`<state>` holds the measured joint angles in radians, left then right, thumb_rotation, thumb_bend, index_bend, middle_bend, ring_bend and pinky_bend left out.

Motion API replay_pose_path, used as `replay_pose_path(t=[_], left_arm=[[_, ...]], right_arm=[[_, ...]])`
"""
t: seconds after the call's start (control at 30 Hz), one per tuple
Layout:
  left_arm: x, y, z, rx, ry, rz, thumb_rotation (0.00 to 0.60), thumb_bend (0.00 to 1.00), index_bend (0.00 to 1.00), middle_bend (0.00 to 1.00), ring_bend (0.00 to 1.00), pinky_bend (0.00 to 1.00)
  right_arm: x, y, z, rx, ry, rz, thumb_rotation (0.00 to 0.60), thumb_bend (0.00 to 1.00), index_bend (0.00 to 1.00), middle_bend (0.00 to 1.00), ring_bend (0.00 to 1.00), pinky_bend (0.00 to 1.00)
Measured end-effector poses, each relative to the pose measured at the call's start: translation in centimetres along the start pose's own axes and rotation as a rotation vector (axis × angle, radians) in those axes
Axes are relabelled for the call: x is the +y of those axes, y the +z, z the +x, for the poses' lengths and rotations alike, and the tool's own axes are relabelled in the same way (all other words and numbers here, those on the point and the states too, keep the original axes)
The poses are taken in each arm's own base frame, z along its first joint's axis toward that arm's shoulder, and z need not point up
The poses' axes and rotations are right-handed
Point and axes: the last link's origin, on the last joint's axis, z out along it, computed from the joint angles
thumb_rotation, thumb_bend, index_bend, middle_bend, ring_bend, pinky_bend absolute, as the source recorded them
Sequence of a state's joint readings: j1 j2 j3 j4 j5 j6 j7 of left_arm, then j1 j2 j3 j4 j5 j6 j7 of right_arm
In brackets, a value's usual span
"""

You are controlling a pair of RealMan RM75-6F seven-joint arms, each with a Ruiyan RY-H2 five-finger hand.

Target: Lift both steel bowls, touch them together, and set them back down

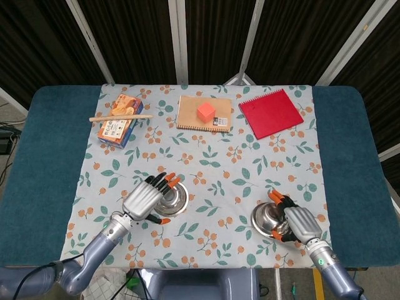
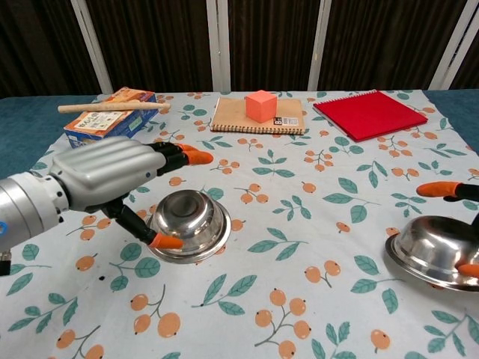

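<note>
Both steel bowls lie upside down on the floral cloth. The left bowl (image 1: 173, 199) (image 2: 190, 222) sits at the near left. My left hand (image 1: 142, 201) (image 2: 105, 176) hovers over its left side with fingers stretched out above it and the thumb tip by its rim, gripping nothing. The right bowl (image 1: 263, 219) (image 2: 429, 251) rests near the front right edge. My right hand (image 1: 300, 223) (image 2: 449, 189) is beside it on the right, its fingers spread above the bowl and its thumb near the rim; most of this hand is cut off in the chest view.
At the back of the table stand a biscuit box (image 1: 117, 122) with a wooden stick (image 1: 120, 117) across it, a brown notebook (image 1: 201, 114) carrying an orange cube (image 1: 206, 112), and a red notebook (image 1: 270, 113). The cloth's front edge (image 1: 206, 265) is close to both hands.
</note>
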<state>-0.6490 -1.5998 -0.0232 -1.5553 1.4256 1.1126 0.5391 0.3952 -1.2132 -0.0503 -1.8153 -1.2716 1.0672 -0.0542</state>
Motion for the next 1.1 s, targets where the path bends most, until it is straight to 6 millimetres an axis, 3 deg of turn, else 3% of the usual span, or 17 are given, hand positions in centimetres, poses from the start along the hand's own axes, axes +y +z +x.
replay_pose_path(t=[0.2, 0.43, 0.5, 0.57, 0.73, 0.9, 1.03, 1.1], left_arm=[[-0.9, -3.1, 2.2, 0.083, -0.031, -0.010, 0.288, 0.09, 0.00, 0.03, 0.08, 0.24], [-2.1, -5.7, 2.3, 0.074, -0.023, 0.012, 0.287, 0.09, 0.00, 0.02, 0.06, 0.23], [-2.7, -6.7, 2.6, 0.083, -0.015, 0.026, 0.287, 0.09, 0.00, 0.01, 0.05, 0.21], [-3.3, -7.9, 2.8, 0.088, -0.007, 0.046, 0.289, 0.09, 0.00, 0.00, 0.02, 0.18], [-4.9, -13.2, 2.2, 0.046, 0.034, 0.169, 0.296, 0.09, 0.00, 0.00, 0.00, 0.15], [-6.0, -19.5, 0.6, -0.021, 0.030, 0.373, 0.300, 0.09, 0.00, 0.00, 0.00, 0.15], [-7.1, -22.6, -0.2, -0.037, -0.008, 0.470, 0.301, 0.09, 0.00, 0.00, 0.00, 0.15], [-7.5, -23.5, -0.3, -0.032, -0.031, 0.488, 0.301, 0.09, 0.00, 0.00, 0.00, 0.15]], right_arm=[[-1.3, -1.5, 1.2, 0.053, 0.048, 0.072, 0.600, 0.44, 0.00, 0.00, 0.00, 0.30], [-1.3, -2.0, 1.3, 0.052, 0.084, 0.091, 0.599, 0.45, 0.00, 0.00, 0.00, 0.26], [-1.3, -2.3, 1.6, 0.072, 0.079, 0.092, 0.470, 0.45, 0.00, 0.00, 0.00, 0.18], [-1.1, -2.9, 2.1, 0.112, 0.059, 0.093, 0.388, 0.45, 0.00, 0.00, 0.00, 0.11], [0.1, -5.6, 3.3, 0.262, -0.105, 0.065, 0.516, 0.45, 0.00, 0.00, 0.00, 0.01], [2.9, -10.5, 3.1, 0.387, -0.319, -0.088, 0.543, 0.45, 0.00, 0.00, 0.00, 0.00], [5.8, -14.5, 2.5, 0.435, -0.426, -0.256, 0.560, 0.45, 0.00, 0.00, 0.00, 0.00], [6.8, -15.4, 2.5, 0.442, -0.439, -0.301, 0.552, 0.45, 0.00, 0.00, 0.00, 0.00]])
